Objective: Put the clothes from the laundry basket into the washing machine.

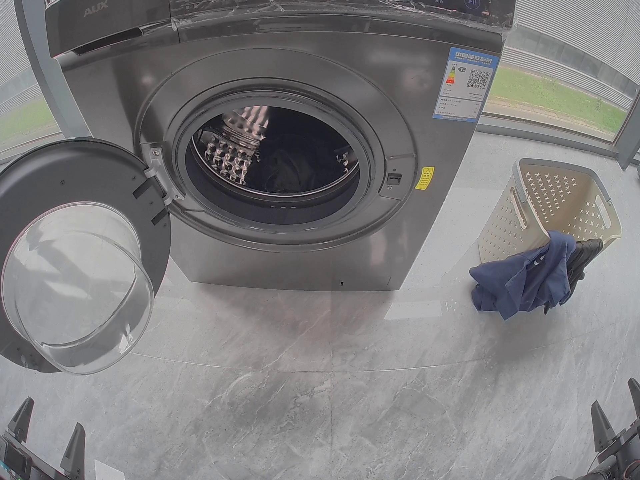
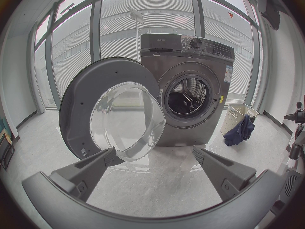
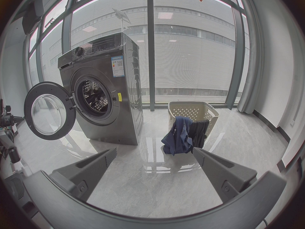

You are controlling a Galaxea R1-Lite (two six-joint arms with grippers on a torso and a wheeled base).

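Two garments hang over the near rim of the laundry basket (image 1: 567, 191), half outside it: a blue garment (image 1: 523, 281) spilling down the wall to the floor (image 1: 320, 381), and a dark garment (image 1: 585, 255) touching it on the far side. Draped like that, probably easy to pinch from the front without reaching inside. Cannot tell whether more lies deeper in the basket.

Basket on the floor, near the right front corner of the washing machine (image 1: 373, 75), so only a short carry across to the round opening (image 1: 200, 188). Door (image 1: 73, 168) folded wide to the left, clear of that path. Something dark already in the drum (image 1: 293, 165), likely a piece loaded before these two.

Left gripper (image 2: 153, 150) low on the near left, facing door and opening. Right gripper (image 3: 154, 150) low on the near right, facing the basket. Jaws on both spread wide with nothing between them, well apart from the clothes.

Probably a job for the right arm next, being on the basket's side. Some risk of snagging the dark garment or tugging the light basket along with the blue one.
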